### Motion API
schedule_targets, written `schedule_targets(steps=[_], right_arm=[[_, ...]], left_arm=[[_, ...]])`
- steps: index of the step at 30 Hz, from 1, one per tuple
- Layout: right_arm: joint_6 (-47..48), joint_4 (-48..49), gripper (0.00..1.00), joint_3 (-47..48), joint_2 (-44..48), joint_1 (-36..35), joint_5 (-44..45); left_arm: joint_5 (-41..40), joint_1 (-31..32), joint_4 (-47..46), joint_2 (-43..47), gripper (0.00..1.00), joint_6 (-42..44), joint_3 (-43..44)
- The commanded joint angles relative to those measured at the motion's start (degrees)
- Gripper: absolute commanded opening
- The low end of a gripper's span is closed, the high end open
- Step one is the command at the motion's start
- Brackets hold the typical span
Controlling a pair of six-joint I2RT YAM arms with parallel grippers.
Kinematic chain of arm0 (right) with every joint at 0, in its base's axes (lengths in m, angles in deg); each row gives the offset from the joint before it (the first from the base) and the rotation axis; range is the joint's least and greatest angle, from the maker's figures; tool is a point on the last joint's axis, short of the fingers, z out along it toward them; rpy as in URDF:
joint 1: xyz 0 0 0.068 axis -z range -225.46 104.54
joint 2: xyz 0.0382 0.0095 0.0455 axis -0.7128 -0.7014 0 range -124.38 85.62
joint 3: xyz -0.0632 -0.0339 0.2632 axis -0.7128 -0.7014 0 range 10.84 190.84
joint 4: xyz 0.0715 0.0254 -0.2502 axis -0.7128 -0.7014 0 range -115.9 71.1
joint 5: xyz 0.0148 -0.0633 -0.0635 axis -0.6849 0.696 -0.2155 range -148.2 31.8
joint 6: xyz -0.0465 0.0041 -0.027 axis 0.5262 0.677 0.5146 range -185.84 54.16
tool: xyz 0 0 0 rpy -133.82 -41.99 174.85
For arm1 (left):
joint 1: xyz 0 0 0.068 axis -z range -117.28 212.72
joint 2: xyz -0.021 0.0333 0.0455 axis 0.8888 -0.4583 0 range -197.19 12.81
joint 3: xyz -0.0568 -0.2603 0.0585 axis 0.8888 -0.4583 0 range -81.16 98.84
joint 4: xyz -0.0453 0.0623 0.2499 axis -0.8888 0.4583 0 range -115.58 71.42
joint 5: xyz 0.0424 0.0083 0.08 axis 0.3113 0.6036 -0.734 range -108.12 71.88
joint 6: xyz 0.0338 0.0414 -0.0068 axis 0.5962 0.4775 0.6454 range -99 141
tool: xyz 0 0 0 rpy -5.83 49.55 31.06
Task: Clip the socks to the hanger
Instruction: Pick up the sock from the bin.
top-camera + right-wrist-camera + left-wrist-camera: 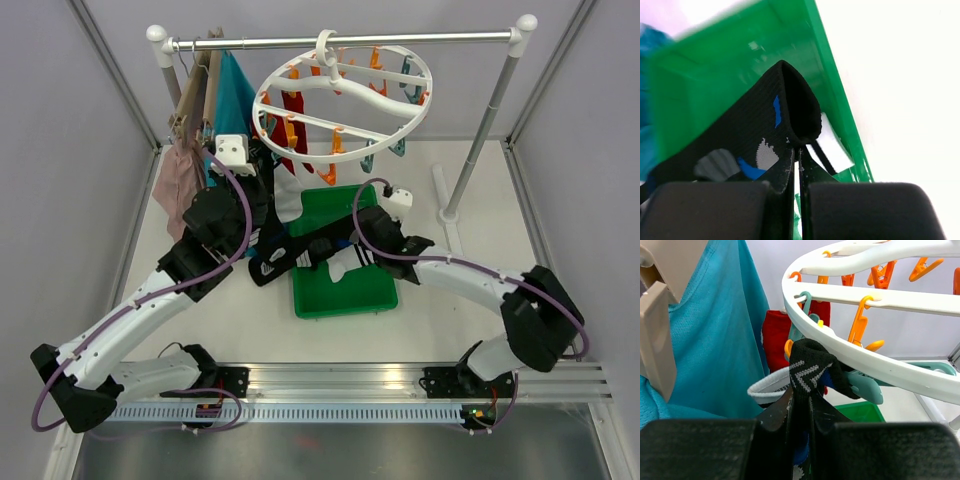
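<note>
The hanger (424, 95), a white ring with orange and teal clips, hangs from the rail. At its left rim my left gripper (258, 158) is raised. In the left wrist view that gripper (801, 395) is shut on a black sock (810, 365), whose top sits at a teal clip (862, 385) under the ring (865, 357). A red sock (775, 335) hangs behind it. My right gripper (370, 231) is low over the green tray (340, 300). It (800, 152) is shut on the cuff of a black sock (750, 130) with blue and white marks.
A teal cloth (235, 95) and a pink garment (178, 175) hang on slim hangers left of the ring, close to my left arm. The rack's right post (480, 130) stands at the back right. A white sock with black stripes (832, 147) lies in the tray.
</note>
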Motion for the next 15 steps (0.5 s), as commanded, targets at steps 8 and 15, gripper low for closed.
schedule_targets(steps=[8, 15], right_arm=[[20.8, 0.5, 0.00, 2.8, 22.4, -4.9, 6.1], [28.9, -0.4, 0.00, 4.3, 32.5, -5.8, -0.4]], left_arm=[[2.2, -0.3, -2.6, 1.4, 0.19, -1.3, -0.1], [5.3, -0.3, -2.1, 1.2, 0.22, -2.4, 0.1]])
